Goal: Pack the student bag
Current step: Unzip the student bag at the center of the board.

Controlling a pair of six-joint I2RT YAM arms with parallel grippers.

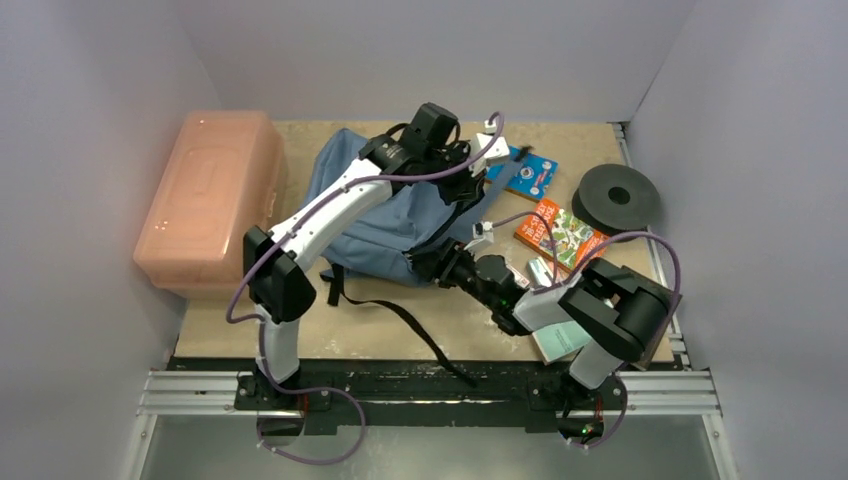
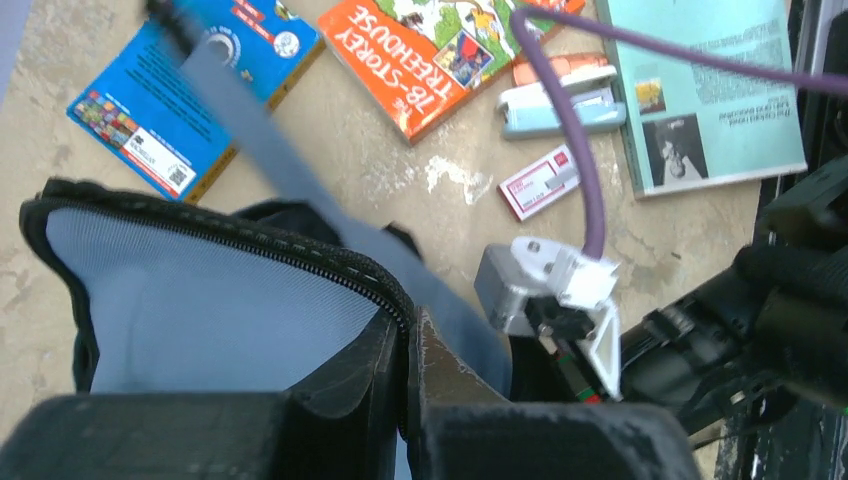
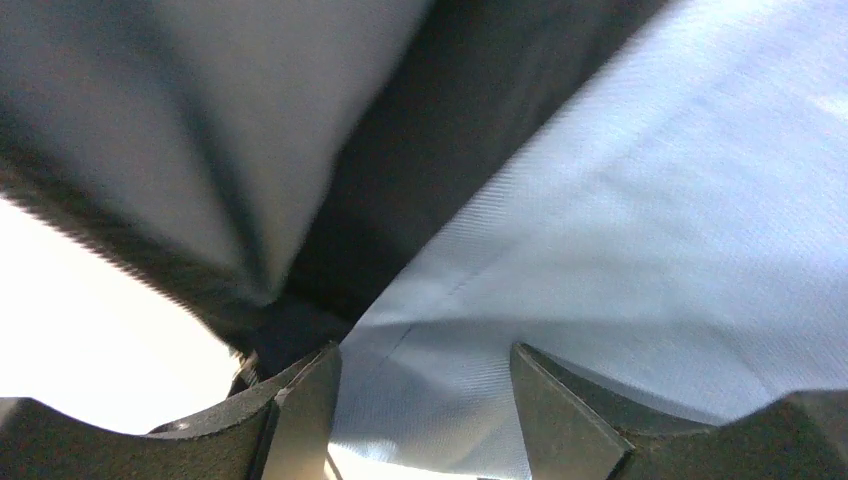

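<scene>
Right up against the lens, the right end effector (image 3: 425, 365) has its two dark fingers (image 3: 300, 410) standing apart, with the blue-grey cloth of the student bag (image 3: 620, 220) filling the gap. It's open, and I can't tell whether either finger touches the fabric. On the other side, the left end effector (image 2: 410, 345) is clamped shut on the bag's black zipper edge, holding the mouth up. From above, the bag lies in the middle of the worktop (image 2: 400, 200), near the salmon-pink box (image 1: 210, 200) on the left, with both arms meeting over it.

Now the score. The opening is held, but what shows of the inside looks bare. Everything else is out on the worktop to the bag's right: the blue book (image 2: 190, 90), the orange book (image 2: 420, 60), a teal booklet (image 2: 700, 90), a pale blue and orange item (image 2: 560, 95), a small red and white card (image 2: 540, 180), and a black disc (image 1: 617, 195) towards the far right corner. My read is early days: the mouth is open, the packing itself is not yet begun, and the zip is to close after that.
</scene>
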